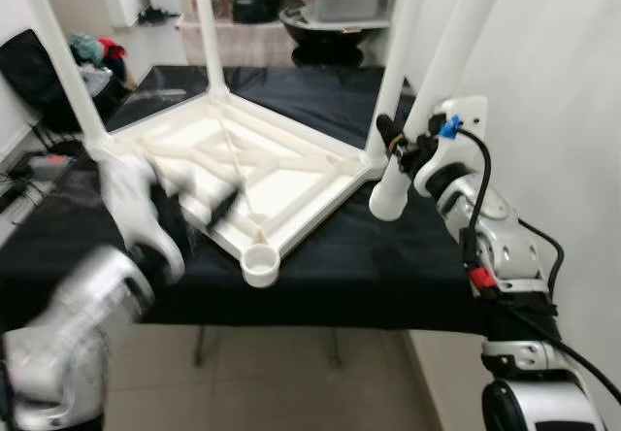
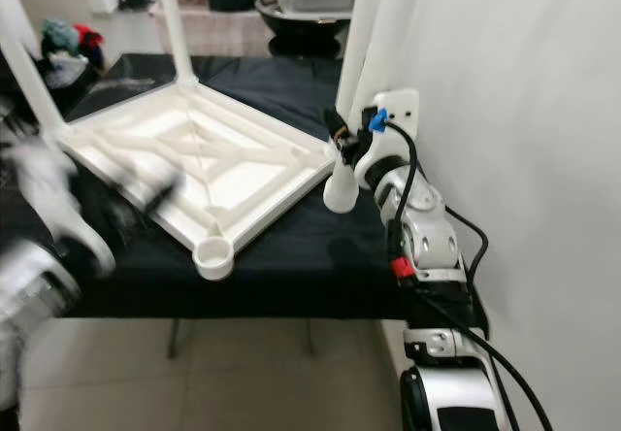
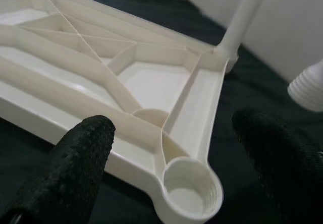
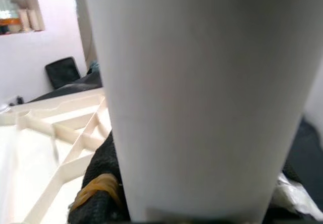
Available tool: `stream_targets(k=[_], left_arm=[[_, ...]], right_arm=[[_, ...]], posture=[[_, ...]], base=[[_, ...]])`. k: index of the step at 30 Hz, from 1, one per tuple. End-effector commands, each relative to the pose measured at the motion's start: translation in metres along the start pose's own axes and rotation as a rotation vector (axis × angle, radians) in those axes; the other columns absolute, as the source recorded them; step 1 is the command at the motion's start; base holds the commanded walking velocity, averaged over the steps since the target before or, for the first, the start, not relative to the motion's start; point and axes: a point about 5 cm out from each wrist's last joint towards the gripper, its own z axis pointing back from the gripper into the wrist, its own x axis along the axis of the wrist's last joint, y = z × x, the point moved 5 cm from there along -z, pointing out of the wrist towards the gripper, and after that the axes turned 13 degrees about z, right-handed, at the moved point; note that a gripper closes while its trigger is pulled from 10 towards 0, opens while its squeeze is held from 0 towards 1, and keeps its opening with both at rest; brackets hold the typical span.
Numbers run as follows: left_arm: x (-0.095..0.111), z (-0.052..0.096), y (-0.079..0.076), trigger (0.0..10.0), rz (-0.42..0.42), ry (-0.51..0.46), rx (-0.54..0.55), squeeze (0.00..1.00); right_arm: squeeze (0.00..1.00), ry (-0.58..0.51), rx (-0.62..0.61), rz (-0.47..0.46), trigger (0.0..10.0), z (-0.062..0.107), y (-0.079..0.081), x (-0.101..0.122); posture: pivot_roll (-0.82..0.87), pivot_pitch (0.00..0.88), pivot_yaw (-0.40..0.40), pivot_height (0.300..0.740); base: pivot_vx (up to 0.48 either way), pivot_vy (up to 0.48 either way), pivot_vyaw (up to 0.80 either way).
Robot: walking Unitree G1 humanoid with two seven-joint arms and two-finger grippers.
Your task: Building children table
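Right pincer [image 1: 396, 149] clamps the fourth leg [image 1: 427, 101], held near-upright just beside the inverted table frame [image 1: 243, 159]. The empty corner socket [image 1: 260, 263] lies toward the robot's left, nearer the open left pincer [image 1: 199, 208].

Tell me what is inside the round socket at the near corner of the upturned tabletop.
The socket holds nothing: its threaded wall and pale floor show bare. The loose leg, clamped by the right gripper, hangs beside the tabletop. Beneath it, the black cloth hides the surface.
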Motion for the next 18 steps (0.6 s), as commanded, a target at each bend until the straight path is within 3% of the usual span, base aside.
stream_targets(k=[1,2,5,7,11,14,18], left_arm=[[-0.022,0.001,-0.012,10.0,-0.026,0.041,0.000,0.00],[-0.034,0.003,-0.015,10.0,-0.027,0.075,0.006,0.00],[-0.041,0.004,-0.017,10.0,-0.019,0.094,0.010,0.00],[-0.046,0.005,-0.016,10.0,-0.054,0.093,0.024,0.00],[-0.048,0.005,-0.014,10.0,-0.078,0.086,0.027,0.00],[-0.060,0.011,-0.010,10.0,-0.157,0.103,0.021,0.00],[-0.062,0.011,-0.011,10.0,-0.175,0.106,0.005,0.00]], right_arm=[[0.00,-0.008,0.027,-0.016,10.0,0.008,0.011,0.003],[0.00,-0.004,0.035,-0.019,10.0,0.012,0.014,0.001],[0.00,0.007,0.045,-0.024,10.0,0.019,0.020,-0.003],[0.00,0.033,0.062,-0.061,10.0,0.029,0.032,-0.012],[0.00,0.036,0.065,-0.078,10.0,0.030,0.035,-0.013],[0.00,0.044,0.075,-0.081,10.0,0.032,0.041,-0.015],[0.00,0.048,0.074,-0.075,10.0,0.032,0.042,-0.016]], posture=[[-0.05,0.044,-0.036,0.740],[-0.05,0.044,-0.036,0.740],[-0.06,0.041,-0.026,0.740],[-0.06,0.034,-0.015,0.740],[-0.06,0.034,-0.015,0.740],[-0.06,0.032,-0.022,0.740],[-0.07,0.025,-0.021,0.740]], base=[[0.000,0.480,0.00],[0.000,0.480,0.00],[0.000,0.480,0.00],[0.000,0.480,0.00],[0.000,0.480,0.00],[0.000,0.480,0.00],[0.000,0.480,0.00]])
